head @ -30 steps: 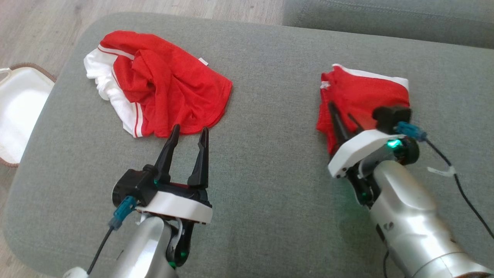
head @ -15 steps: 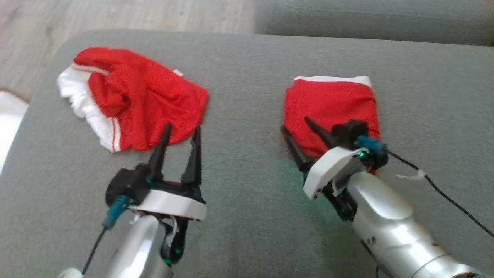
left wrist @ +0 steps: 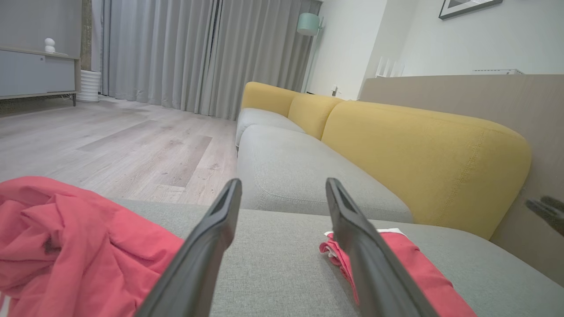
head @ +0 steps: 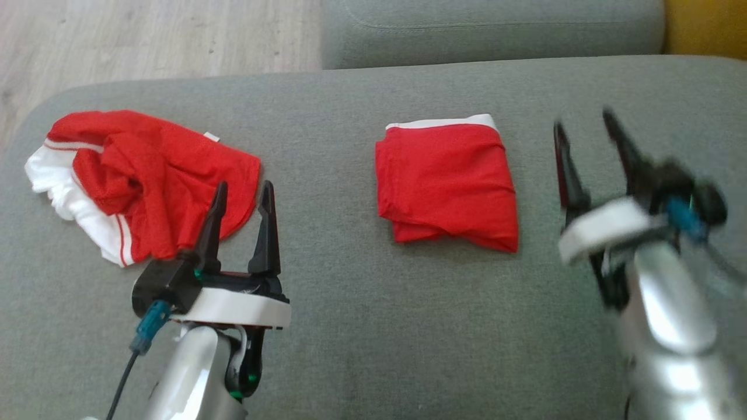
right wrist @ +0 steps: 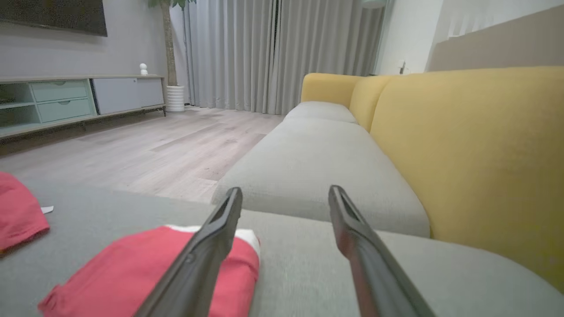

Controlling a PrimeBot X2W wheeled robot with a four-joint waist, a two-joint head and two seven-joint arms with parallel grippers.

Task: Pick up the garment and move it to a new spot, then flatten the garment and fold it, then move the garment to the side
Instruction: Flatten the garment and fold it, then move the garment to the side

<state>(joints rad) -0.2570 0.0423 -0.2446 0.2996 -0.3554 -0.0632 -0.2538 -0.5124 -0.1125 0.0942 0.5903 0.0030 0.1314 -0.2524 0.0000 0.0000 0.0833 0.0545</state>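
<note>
Head view: right hand [head: 583,121] blurry, splayed & empty; left hand [head: 244,189] splayed, covers crumpled garment [head: 146,169] edge.

This is a home living room. There's a yellow-backed sofa [left wrist: 396,145], long grey curtains [left wrist: 198,53], a wood floor [left wrist: 110,141], a low cabinet [right wrist: 66,99] and a framed picture [left wrist: 467,5].

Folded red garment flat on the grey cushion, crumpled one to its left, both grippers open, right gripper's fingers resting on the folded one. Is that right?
Not quite. The head view shows the right gripper apart from the folded garment, off to its right, not resting on it. The rest holds: the crumpled garment lies to the left on the cushion, and the left gripper is open too.
</note>
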